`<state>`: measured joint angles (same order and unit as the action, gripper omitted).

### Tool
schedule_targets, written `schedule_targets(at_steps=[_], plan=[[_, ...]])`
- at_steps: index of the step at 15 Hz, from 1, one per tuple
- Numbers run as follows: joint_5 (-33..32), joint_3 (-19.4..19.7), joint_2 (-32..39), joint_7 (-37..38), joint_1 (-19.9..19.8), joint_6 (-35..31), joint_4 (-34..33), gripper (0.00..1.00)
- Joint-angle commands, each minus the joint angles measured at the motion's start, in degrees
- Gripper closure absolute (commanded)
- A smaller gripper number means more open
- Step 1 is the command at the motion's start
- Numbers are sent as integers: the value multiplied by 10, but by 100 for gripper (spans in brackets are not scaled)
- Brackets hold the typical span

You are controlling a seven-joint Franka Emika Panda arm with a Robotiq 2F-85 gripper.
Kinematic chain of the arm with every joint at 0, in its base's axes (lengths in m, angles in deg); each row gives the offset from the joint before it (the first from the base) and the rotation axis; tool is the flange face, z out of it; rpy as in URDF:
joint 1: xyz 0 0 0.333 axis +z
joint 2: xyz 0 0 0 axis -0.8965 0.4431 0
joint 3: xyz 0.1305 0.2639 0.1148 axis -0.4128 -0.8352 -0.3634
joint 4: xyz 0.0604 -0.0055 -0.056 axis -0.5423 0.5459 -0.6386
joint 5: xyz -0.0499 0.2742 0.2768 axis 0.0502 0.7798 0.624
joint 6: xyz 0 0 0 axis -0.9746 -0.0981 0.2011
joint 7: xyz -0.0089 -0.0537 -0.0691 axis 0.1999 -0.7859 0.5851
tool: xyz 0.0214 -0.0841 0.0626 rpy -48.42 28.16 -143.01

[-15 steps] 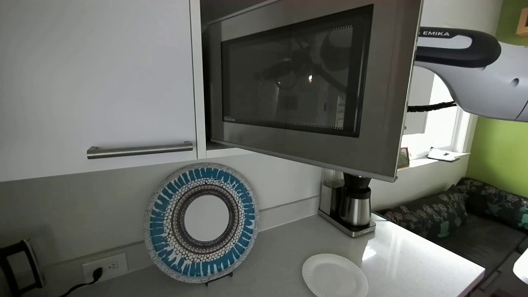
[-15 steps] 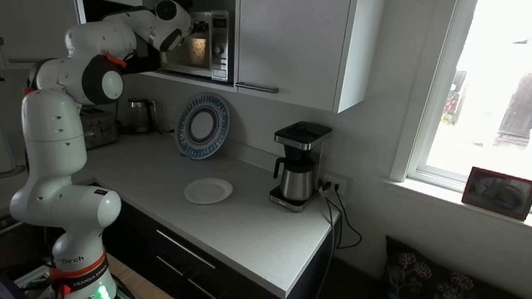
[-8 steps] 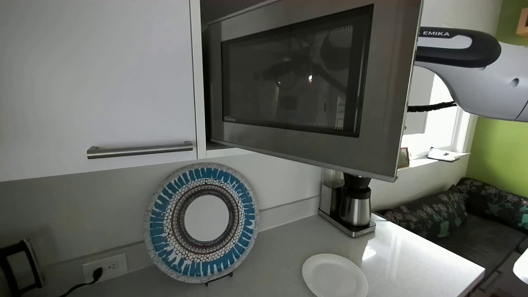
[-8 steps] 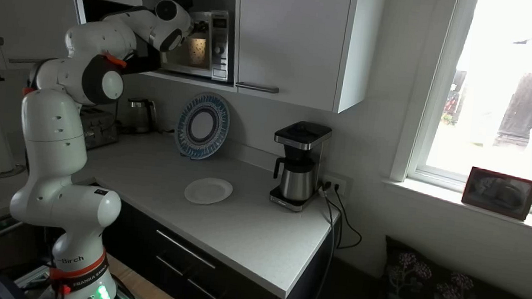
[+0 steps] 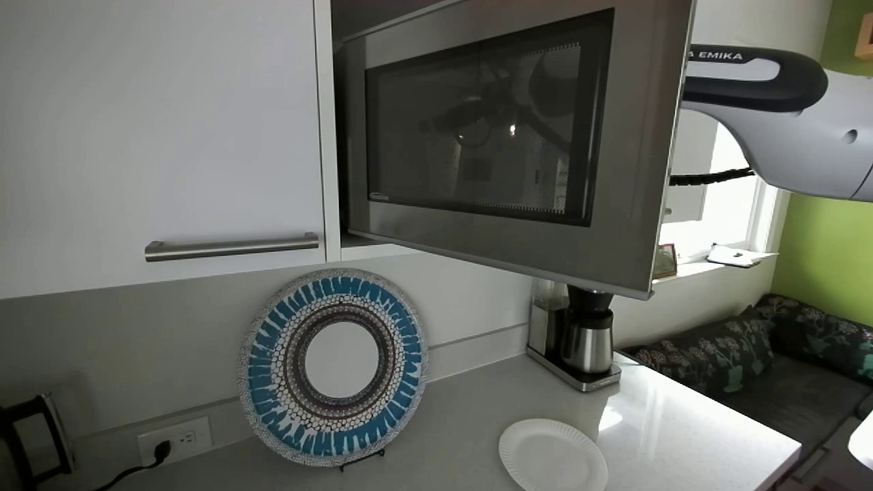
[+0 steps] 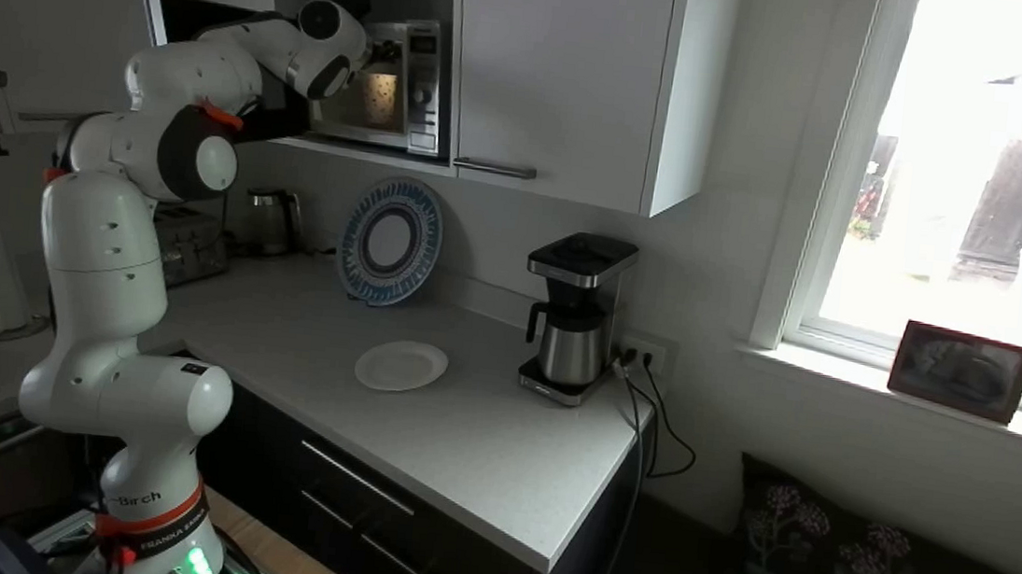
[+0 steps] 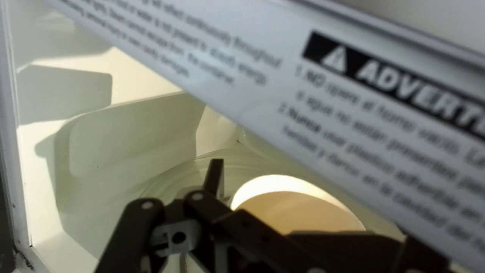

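Observation:
A yellowish speckled cup [image 6: 380,102] stands inside the microwave [image 6: 425,91], whose door [image 5: 634,170] is swung wide. My gripper [image 6: 385,53] reaches into the cavity at the top of this cup. In the wrist view the cup [image 7: 295,212] shows a pale rim and tan inside, on a glass turntable. One dark finger [image 7: 214,176] stands just left of the rim, with a narrow gap visible. The opposite finger is hidden behind the printed warning strip [image 7: 363,94] of the microwave frame. The jaws look spread wide, not closed on the cup.
A white plate [image 6: 400,366] lies on the counter below. A coffee maker [image 6: 569,316] and a patterned blue disc [image 6: 389,240] stand behind it. The cabinet handle [image 6: 494,169] juts out right of the microwave. A kettle [image 6: 272,222] and toaster [image 6: 189,247] sit beyond the arm.
The open door's outer edge sits very slightly further left in an exterior view. The arm, the gripper and the cup show no visible movement.

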<state>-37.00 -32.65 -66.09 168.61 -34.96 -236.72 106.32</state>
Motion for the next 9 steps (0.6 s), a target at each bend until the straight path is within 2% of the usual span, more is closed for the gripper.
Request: schedule_targets(at_steps=[1, 2, 3, 4, 7, 8, 9], plan=[[-63, -80, -28, 23, -59, 5, 35, 0], [-65, -4, -27, 26, 13, 2, 37, 0], [-73, -2, -25, 33, 13, -4, 36, 0], [-10, -74, 2, 7, -72, 1, -3, 0], [-12, -76, 1, 7, -74, 1, -4, 0], [-12, -27, 0, 1, -21, 0, 1, 0], [-18, -49, 0, 1, -38, 0, 1, 0]])
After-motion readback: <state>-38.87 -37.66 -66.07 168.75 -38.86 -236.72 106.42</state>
